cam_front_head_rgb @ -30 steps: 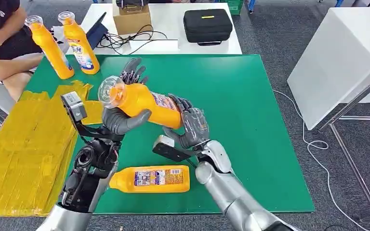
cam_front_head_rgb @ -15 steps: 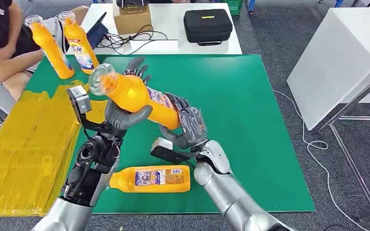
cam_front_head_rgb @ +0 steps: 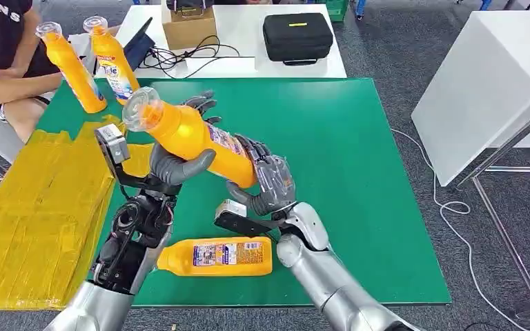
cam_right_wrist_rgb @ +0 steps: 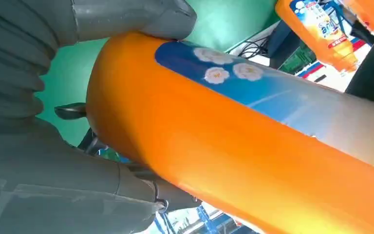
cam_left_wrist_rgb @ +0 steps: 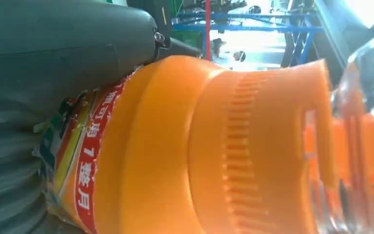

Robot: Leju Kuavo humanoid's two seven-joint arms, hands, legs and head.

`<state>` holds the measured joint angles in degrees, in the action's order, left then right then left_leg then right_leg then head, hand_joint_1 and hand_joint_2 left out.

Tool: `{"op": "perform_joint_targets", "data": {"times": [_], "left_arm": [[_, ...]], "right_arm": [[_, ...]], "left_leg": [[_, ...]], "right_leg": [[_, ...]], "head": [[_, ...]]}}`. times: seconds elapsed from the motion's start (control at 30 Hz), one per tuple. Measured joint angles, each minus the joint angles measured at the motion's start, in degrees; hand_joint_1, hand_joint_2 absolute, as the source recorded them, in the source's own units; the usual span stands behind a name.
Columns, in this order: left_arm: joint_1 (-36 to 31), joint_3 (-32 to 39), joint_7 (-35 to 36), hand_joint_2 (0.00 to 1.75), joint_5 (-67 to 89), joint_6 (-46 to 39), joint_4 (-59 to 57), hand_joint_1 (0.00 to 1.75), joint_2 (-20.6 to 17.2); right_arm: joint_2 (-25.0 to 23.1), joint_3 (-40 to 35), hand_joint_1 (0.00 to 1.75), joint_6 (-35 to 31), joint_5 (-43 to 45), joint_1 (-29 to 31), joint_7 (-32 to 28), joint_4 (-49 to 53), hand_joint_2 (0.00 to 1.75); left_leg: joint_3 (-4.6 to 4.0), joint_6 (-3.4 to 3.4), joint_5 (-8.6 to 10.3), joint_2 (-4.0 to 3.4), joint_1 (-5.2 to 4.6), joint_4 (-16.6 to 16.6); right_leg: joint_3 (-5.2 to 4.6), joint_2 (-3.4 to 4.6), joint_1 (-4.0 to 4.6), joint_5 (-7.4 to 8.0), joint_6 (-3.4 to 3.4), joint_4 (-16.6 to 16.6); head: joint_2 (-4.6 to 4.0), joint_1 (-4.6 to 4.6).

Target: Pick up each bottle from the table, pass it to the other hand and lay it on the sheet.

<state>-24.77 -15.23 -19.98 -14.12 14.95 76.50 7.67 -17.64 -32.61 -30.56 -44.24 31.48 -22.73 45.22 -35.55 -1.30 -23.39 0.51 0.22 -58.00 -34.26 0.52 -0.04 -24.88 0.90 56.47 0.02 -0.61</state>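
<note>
Fingers [cam_front_head_rgb: 194,103] of the left hand [cam_front_head_rgb: 179,162] wrap the orange detergent bottle [cam_front_head_rgb: 190,138] near its neck, while the right hand [cam_front_head_rgb: 269,183] grips its base. It hangs tilted above the green tabletop [cam_front_head_rgb: 359,172], cap toward the yellow sheet [cam_front_head_rgb: 34,207]. Another orange bottle [cam_front_head_rgb: 215,256] lies flat below.

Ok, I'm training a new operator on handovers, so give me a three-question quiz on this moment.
1. True or false: both hands grip the raised orange bottle.
2. How many orange bottles stand upright at the green table's far left corner?
3. The bottle lying flat rests on: A) yellow sheet B) green table C) black case

Key: 1 true, the left hand near the neck and the right hand at the base; 2 two; 3 B.
</note>
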Motion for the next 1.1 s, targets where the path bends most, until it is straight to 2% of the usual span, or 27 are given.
{"op": "perform_joint_targets", "data": {"times": [0.7,0.73,0.77,0.87,0.93,1.1], "left_arm": [[1.22,1.36,-1.97,1.75,0.02,-3.26,3.08,1.75,-0.02],[1.23,1.42,-2.19,1.75,0.35,-3.63,3.10,1.75,-0.02],[1.29,1.46,-2.51,1.75,0.59,-4.15,3.19,1.75,0.00],[1.46,2.05,-3.36,1.75,2.66,-6.98,4.54,1.75,0.07],[0.98,3.79,-4.04,1.75,6.30,-12.13,5.63,1.75,-0.02],[0.91,7.19,-7.12,1.75,30.42,-35.70,9.60,1.75,-0.70]], "right_arm": [[0.59,-2.78,1.73,-0.20,4.15,1.19,-1.49,0.20,1.75],[0.70,-2.80,0.24,-0.20,4.20,1.15,-1.49,0.55,1.75],[0.81,-2.80,0.00,-0.20,4.17,1.12,-1.44,0.96,1.75],[1.44,-2.97,0.00,-0.20,3.83,0.32,-1.29,3.21,1.75],[2.12,-3.43,0.00,-0.22,3.52,-1.40,-1.64,5.93,1.75],[4.07,-3.45,0.00,-0.39,3.65,-6.29,-1.90,16.55,1.75]], "left_leg": [[-0.01,0.00,0.00,0.01,0.00,0.00],[-0.02,0.00,0.00,0.01,0.00,0.00],[-0.02,0.00,0.00,0.01,0.00,0.00],[-0.02,0.00,0.00,0.01,0.00,0.00],[-0.02,-0.01,-0.02,-0.02,-0.01,0.00],[-0.05,0.00,-0.01,0.10,0.01,0.00]], "right_leg": [[-0.01,0.00,0.00,0.00,0.00,0.00],[0.00,0.00,0.00,0.00,0.00,0.00],[0.00,0.00,0.00,0.00,0.00,0.00],[0.00,0.00,0.00,0.00,0.00,0.00],[-0.02,0.04,0.00,0.00,0.00,0.00],[-0.03,-0.05,0.05,-0.01,-0.01,0.00]], "head": [[0.00,0.00],[0.00,-0.02],[0.00,0.00],[0.00,0.02],[0.00,0.02],[0.00,-0.02]]}}
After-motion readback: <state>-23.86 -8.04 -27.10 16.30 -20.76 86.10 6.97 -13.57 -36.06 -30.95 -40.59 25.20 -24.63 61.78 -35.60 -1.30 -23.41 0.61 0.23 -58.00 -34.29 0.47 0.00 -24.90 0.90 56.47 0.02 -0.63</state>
